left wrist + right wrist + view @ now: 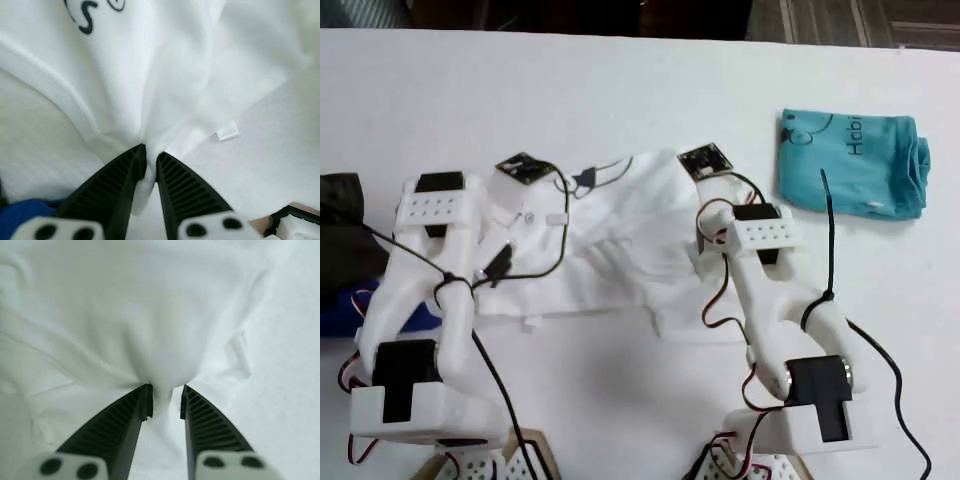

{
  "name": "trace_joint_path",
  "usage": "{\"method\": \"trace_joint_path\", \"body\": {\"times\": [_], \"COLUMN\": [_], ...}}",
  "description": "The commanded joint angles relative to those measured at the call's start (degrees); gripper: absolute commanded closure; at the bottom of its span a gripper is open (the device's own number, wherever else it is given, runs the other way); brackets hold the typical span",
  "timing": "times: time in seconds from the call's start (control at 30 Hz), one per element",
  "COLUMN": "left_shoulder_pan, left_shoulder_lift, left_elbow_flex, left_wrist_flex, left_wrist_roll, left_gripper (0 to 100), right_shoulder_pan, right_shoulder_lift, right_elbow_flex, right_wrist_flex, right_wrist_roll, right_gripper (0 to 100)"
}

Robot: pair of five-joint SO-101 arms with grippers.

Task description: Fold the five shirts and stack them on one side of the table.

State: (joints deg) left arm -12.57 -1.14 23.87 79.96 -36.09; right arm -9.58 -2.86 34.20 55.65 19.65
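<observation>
Roughly in the middle of the white surface [620, 90] lies the white shirt [620, 250], spread out and rumpled, with the two arms standing over its two ends. A black print [588, 178] shows on the shirt near its far edge. The left gripper [148, 162] is at the side of the shirt where the blue cloth lies. Its black ribbed fingers [120, 190] are almost together, with only a thin gap, and a fold of the white shirt [165, 75] is pinched in this gap, so that the fabric draws into creases running toward the fingertips. Just beside this fold a small white tag [228, 132] sticks out from the cloth. The right gripper [165, 400] is at the other end of the shirt. Its fingers [125, 430] stand a little further apart, and a thicker bunch of the white shirt [150, 315] is held between them, again with wrinkles gathering at the tips. A teal shirt [850, 165] is already folded into a neat rectangle and rests alone near the far right of the surface, well apart from the white one. At the left edge a dark garment [340, 230] lies with a blue cloth [350, 320] just beside it, partly behind the left arm.
</observation>
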Motion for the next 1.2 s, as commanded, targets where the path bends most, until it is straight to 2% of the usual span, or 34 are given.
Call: {"method": "trace_joint_path", "body": {"times": [0.0,0.57,0.67,0.77,0.97,1.07,1.17], "left_shoulder_pan": [-0.26,-0.35,-0.35,-0.44,-0.26,-0.09,-0.09], "left_shoulder_lift": [-2.81,-2.81,-2.81,-2.81,-3.16,-3.25,-3.25], "left_elbow_flex": [-0.75,-0.75,-0.75,-0.75,-0.75,-2.07,-5.85], "left_wrist_flex": [-0.44,-0.44,-0.44,-0.44,0.09,2.37,8.09], "left_wrist_roll": [-0.53,-0.53,-0.53,-0.53,-0.53,-0.26,-0.18], "left_gripper": [97,97,97,97,97,97,97], "right_shoulder_pan": [0.48,0.48,0.66,0.92,4.62,5.85,6.02], "right_shoulder_lift": [-3.12,-3.03,-3.03,-3.47,-8.66,-14.2,-18.95], "right_elbow_flex": [-1.58,-1.49,-1.49,-1.58,-3.52,-3.6,-3.52], "right_wrist_flex": [-0.4,-0.57,-0.75,-0.75,0.48,3.38,7.25], "right_wrist_roll": [-0.26,-0.26,-0.26,-0.26,0.18,0.44,2.37], "right_gripper": [93.1,93.7,97.8,97.8,98.0,98.0,98.0]}}
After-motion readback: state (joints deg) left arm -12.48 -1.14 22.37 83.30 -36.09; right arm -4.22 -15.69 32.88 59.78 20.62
